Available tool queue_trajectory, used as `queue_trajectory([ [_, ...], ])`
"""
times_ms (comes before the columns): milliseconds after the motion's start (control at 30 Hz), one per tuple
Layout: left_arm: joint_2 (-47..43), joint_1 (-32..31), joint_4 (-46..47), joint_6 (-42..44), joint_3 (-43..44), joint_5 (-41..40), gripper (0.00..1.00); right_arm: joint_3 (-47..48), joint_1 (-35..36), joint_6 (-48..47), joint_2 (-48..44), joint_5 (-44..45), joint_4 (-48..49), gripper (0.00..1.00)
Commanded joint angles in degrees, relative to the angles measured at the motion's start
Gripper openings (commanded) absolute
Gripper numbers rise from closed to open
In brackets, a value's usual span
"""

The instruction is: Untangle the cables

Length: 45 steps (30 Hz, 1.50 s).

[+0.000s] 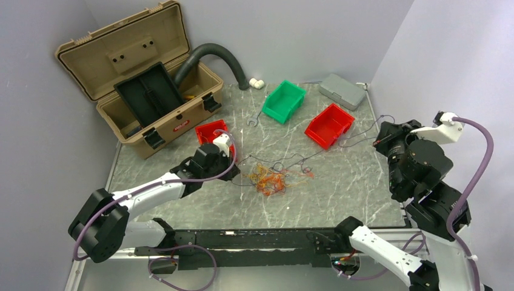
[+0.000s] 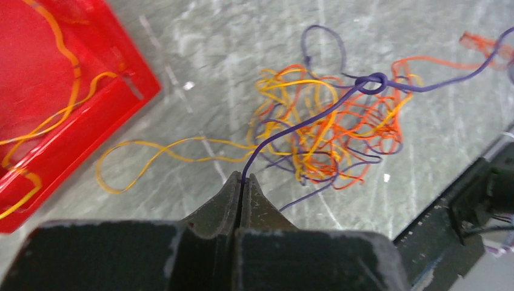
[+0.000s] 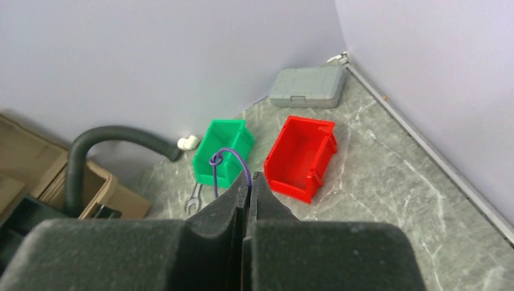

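The cables are a fist-sized tangle [image 1: 270,179] of orange, yellow and purple wires in the middle of the marble table. My left gripper [image 1: 238,174] sits at its left edge. In the left wrist view that gripper [image 2: 244,177] is shut on a thin purple wire [image 2: 303,121], which rises over the tangle [image 2: 330,136] to a knot [image 2: 376,82]. The dark wire [image 1: 303,159] runs on across the table to my right gripper [image 1: 379,139]. Seen from its own wrist, the right gripper [image 3: 250,176] is shut on the purple wire's looped, knotted end [image 3: 216,159].
A small red bin [image 2: 121,109] holding yellow-orange wires lies just left of the left gripper. Behind are a green bin [image 1: 283,100], a larger red bin [image 1: 329,124], a grey case [image 1: 342,91], a wrench [image 3: 193,203], an open tan toolbox [image 1: 139,79] and a dark hose [image 1: 212,54].
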Motion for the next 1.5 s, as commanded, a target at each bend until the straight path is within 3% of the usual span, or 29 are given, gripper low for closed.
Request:
queue_trajectory([
  [0,-1.0,-0.3,-8.8,-0.7,3.2,-8.6,0.00,3.9,0.1,-3.5,-1.5,10.8,2.3,0.00],
  [267,-4.3,-4.0,-13.0,-2.0,-1.3,-18.3,0.00,6.2,0.1,-12.7,-3.1,24.9,7.9,0.00],
  [700,-10.4,-9.0,-17.6,1.4,-0.8,-21.4,0.00,-3.0,0.2,-6.5,1.0,4.5,2.7,0.03],
  [800,-13.5,-10.5,-17.8,3.9,0.4,-20.6,0.00,-7.3,0.2,2.4,3.7,1.6,-2.9,0.08],
  [867,-15.2,-10.6,-18.2,4.7,1.2,-20.6,0.00,-11.3,0.1,10.3,5.2,1.4,-7.3,0.19],
  [967,-17.1,-10.8,-18.6,5.8,2.0,-19.9,0.00,-19.7,0.1,17.6,5.8,-0.8,-9.6,0.43],
  [1033,-18.1,-10.9,-18.4,6.2,2.2,-19.2,0.00,-24.0,-0.1,19.9,5.5,-3.6,-9.0,0.80],
  [1067,-18.6,-10.9,-18.3,6.5,2.2,-18.8,0.00,-25.6,-0.2,19.8,5.2,-5.5,-7.4,0.86],
  [1333,-20.1,-11.0,-18.4,7.8,2.5,-19.0,0.00,-35.8,-0.3,7.8,6.5,-30.6,9.0,0.89],
  [1467,-20.6,-11.0,-18.6,8.1,2.6,-19.5,0.00,-38.4,-0.4,1.7,11.0,-39.0,15.0,0.90],
])
